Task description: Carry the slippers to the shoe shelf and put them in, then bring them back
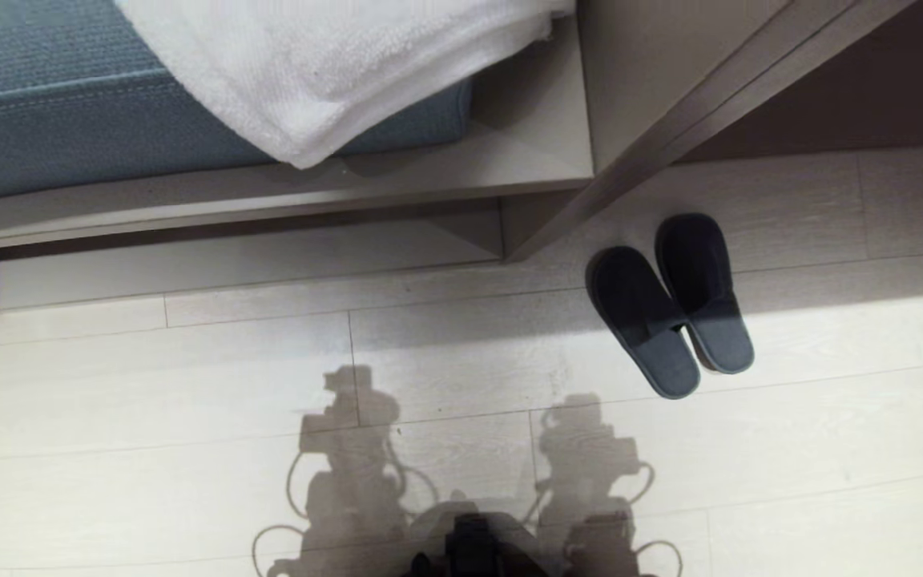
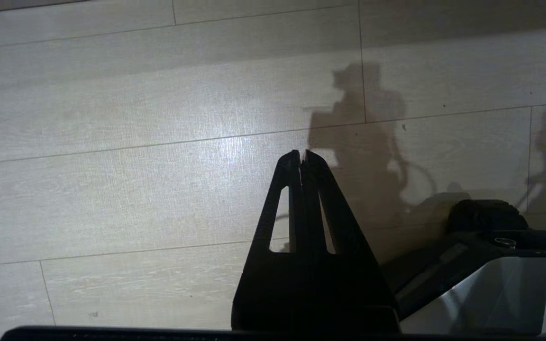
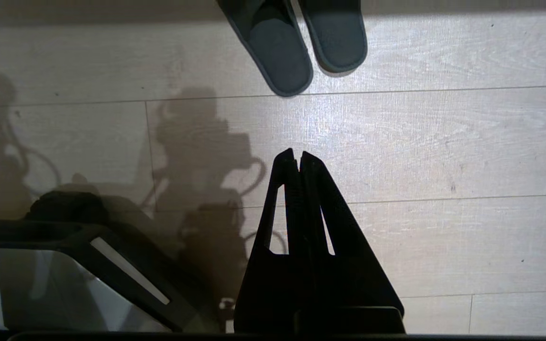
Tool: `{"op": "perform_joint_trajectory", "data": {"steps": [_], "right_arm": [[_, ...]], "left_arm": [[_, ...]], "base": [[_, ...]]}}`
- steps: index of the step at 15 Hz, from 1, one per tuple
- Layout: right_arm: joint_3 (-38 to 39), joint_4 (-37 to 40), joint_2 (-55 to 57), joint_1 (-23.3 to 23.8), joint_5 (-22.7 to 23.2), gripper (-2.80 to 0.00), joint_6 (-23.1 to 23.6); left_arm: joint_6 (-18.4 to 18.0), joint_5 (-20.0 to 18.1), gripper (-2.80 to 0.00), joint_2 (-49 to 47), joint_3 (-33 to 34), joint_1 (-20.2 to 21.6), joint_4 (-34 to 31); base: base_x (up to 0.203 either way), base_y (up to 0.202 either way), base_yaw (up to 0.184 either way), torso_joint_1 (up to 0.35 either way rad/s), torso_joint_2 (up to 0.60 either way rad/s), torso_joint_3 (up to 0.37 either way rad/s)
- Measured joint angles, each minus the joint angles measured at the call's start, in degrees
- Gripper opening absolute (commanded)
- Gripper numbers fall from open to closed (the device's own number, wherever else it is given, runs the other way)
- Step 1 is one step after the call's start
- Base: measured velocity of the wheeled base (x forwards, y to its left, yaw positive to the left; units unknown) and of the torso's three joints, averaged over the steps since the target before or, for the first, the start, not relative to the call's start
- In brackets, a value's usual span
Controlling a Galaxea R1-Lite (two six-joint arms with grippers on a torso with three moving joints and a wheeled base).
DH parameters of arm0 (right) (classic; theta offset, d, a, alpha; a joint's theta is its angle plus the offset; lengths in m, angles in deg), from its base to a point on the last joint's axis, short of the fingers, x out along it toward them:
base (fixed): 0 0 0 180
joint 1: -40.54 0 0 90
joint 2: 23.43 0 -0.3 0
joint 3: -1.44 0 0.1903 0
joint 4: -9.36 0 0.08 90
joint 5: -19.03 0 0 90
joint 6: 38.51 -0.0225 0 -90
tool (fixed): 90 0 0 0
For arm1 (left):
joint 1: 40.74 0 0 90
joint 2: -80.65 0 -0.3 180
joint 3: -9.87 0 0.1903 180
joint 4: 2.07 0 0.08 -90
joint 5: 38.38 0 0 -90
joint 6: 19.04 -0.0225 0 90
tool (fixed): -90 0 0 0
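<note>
The dark grey slippers (image 1: 670, 308) lie side by side on the pale floor, to the right of the unit's vertical divider (image 1: 503, 232), heels toward me. Left of that divider runs the shoe shelf (image 1: 229, 268), a low cubby with a pale base board; nothing shows in it. In the right wrist view the slippers (image 3: 280, 57) lie ahead of my right gripper (image 3: 297, 152), which is shut, empty and well short of them. My left gripper (image 2: 301, 152) is shut and empty over bare floor. Neither arm shows in the head view.
A bench with a blue cushion (image 1: 69, 104) and a white towel (image 1: 325, 64) sits above the cubby. The unit's beige divider slants up beside the slippers. My base (image 1: 473, 549) shows at the bottom, with arm shadows on the planks.
</note>
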Motion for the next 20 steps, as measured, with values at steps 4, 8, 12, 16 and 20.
{"op": "perform_joint_trajectory", "data": {"steps": [4, 8, 12, 16, 20], "right_arm": [[0.09, -0.04, 0.0, 0.0, 0.01, -2.8, -0.06], [0.1, -0.05, 0.02, 0.0, 0.0, -2.8, 0.33], [0.05, -0.02, 0.05, 0.0, 0.0, -2.8, 0.9], [0.0, -0.02, 0.06, 0.0, -0.02, -2.8, 0.68], [0.0, 0.0, 0.09, -0.02, 0.05, -2.8, -0.11]], "left_arm": [[0.0, 0.0, -2.8, 0.0, 0.0, 0.0, 0.0], [0.02, 0.0, -2.8, 0.0, 0.0, 0.0, 0.0], [0.02, -0.01, -2.8, 0.0, 0.0, 0.0, 0.0], [0.0, 0.0, -2.8, 0.0, 0.0, 0.0, 0.0], [0.02, 0.0, -2.8, 0.0, 0.0, 0.0, 0.0]], "base": [[0.0, 0.0, 0.0, 0.002, 0.0, 0.204], [0.0, 0.0, 0.0, 0.002, 0.0, 0.208], [0.0, 0.0, 0.0, 0.0, 0.0, 0.206], [0.0, 0.0, 0.0, 0.003, 0.0, 0.198], [0.0, 0.0, 0.0, 0.002, 0.0, 0.202]]}}
